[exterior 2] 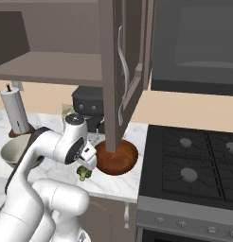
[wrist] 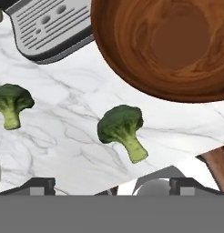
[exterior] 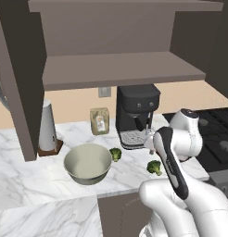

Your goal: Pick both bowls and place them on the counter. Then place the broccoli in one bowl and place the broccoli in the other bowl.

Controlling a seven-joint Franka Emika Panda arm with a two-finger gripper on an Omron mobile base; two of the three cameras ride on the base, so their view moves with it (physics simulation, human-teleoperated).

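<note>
- The gripper point(wrist: 112, 184) hangs with jaws spread wide and empty above the counter point(wrist: 63, 118).
- One broccoli point(wrist: 121, 129) lies just ahead of the fingertips; the other broccoli point(wrist: 12, 103) lies left.
- The red-brown bowl point(wrist: 168, 45) sits beyond, the pale bowl point(exterior: 87, 163) far left.

White rounded arm point(exterior: 190, 199), dark joint bands.

Home kitchen: marble counter point(exterior: 23, 185) as landmark; black stovetop point(exterior 2: 194, 160) beside it, coffee machine point(exterior: 136, 115) and paper towel holder point(exterior: 48, 129) on it, open wall cabinet point(exterior: 120, 69) above it.
</note>
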